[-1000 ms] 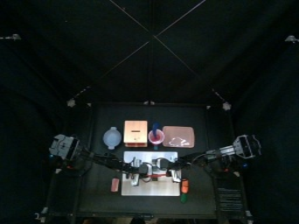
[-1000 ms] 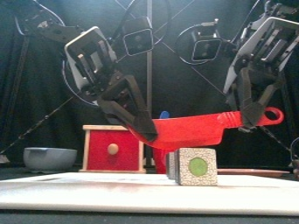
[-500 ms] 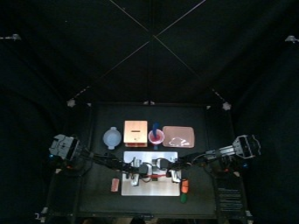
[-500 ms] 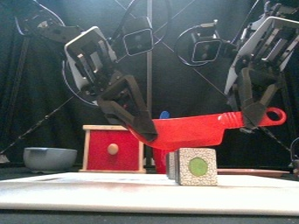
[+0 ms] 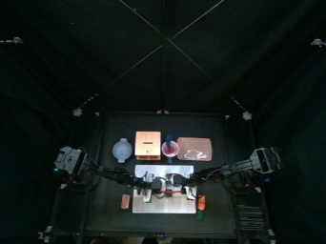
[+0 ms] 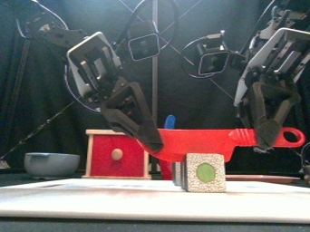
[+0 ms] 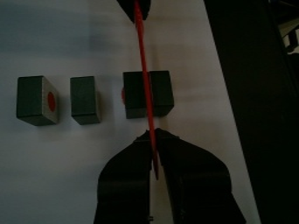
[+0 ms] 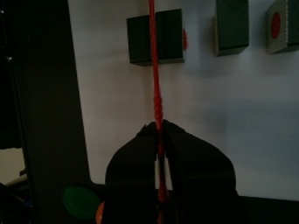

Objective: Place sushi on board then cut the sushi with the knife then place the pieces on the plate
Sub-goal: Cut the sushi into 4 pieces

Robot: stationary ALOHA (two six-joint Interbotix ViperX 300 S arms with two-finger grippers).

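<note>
cutting stage | left gripper (image 6: 150, 136) and right gripper (image 6: 260, 140) each clamped on one end of the red knife (image 6: 200, 139), blade level just over the sushi block (image 6: 204, 172) on the white board (image 6: 97, 201) | risk: an uneven descent would tilt the blade, shoving the block aside

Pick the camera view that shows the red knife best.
Front view: the red knife appears side-on, blade and handle, held level between the left tool and right tool. Both wrist views show it edge-on, a thin red line over a sushi block. The top view shows it too small to judge.
</note>
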